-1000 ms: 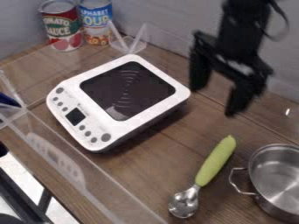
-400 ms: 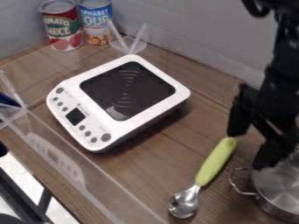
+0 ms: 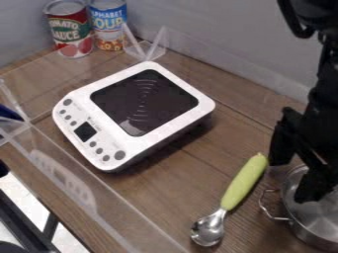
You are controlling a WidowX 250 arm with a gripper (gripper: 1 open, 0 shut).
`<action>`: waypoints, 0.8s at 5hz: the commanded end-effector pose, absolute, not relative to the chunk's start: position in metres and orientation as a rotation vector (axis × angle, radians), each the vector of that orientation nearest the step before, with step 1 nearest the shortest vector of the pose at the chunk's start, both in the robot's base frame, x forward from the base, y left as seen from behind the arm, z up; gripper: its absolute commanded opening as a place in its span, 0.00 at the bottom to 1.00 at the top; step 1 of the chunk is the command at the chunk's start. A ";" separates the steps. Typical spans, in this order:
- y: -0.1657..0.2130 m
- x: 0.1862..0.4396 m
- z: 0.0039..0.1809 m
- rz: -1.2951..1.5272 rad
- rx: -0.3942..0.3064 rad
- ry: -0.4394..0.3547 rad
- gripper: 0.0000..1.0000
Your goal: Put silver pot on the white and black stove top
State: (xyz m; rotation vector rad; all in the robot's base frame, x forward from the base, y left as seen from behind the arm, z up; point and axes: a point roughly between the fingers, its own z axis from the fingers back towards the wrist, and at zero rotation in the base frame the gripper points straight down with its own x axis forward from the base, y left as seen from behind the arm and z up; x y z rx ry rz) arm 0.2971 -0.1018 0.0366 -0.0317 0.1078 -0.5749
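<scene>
gripper [image 3: 302, 180] spread wide, poised over silver pot [image 3: 314, 222] at right front corner of table, well apart from white and black stove top [image 3: 134, 109]. likely rigid, light, slick steel; best pinched across thin rim wall, clear of scoop [image 3: 232, 199] alongside.

Some text can be read with confidence. Two cans stand behind the white and black stove top [image 3: 136, 111], at the far left of the table [image 3: 238, 119]. The red-labelled can [image 3: 66, 30] and the blue-and-white-labelled can [image 3: 109, 25] both carry printed lettering, reading TOMATO SAUCE and ALPHABET SOUP respectively. The stove top's small front display [image 3: 85, 129] shows no legible figures.
</scene>
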 end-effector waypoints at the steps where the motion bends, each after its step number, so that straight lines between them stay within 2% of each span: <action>1: -0.110 0.312 0.051 -0.605 -0.046 0.061 1.00; 4: -0.114 0.329 0.052 -0.486 -0.089 0.069 1.00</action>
